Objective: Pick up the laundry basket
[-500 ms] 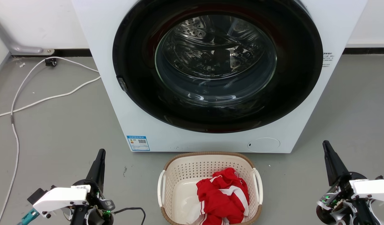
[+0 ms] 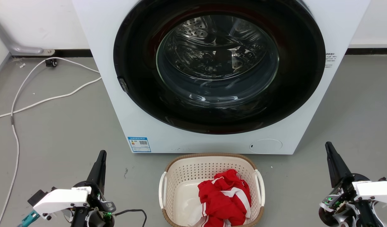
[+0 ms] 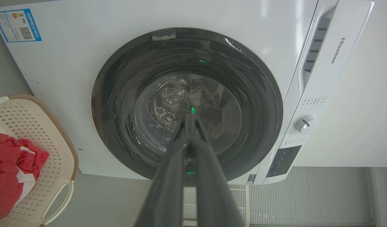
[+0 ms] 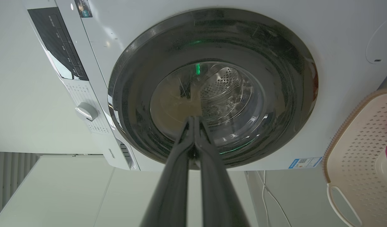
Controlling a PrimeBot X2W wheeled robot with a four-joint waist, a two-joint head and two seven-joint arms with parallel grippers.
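- Laundry basket [image 2: 193, 171]: light, stiff perforated plastic holding red clothes [image 2: 223, 197]; best taken by its white side handles [image 2: 162, 189].
- Left gripper [image 2: 102, 154], right gripper [image 2: 329, 146]: fingers clenched, empty.

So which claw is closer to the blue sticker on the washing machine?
The left. The left gripper sits just below and left of the blue sticker on the washer, while the right gripper is far off past the washer's other corner.

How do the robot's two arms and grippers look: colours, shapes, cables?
Both the left gripper and the right gripper have long, dark, tapering fingers, black wrists with green lights and white angular covers. A black cable and a teal connector show by the left one.
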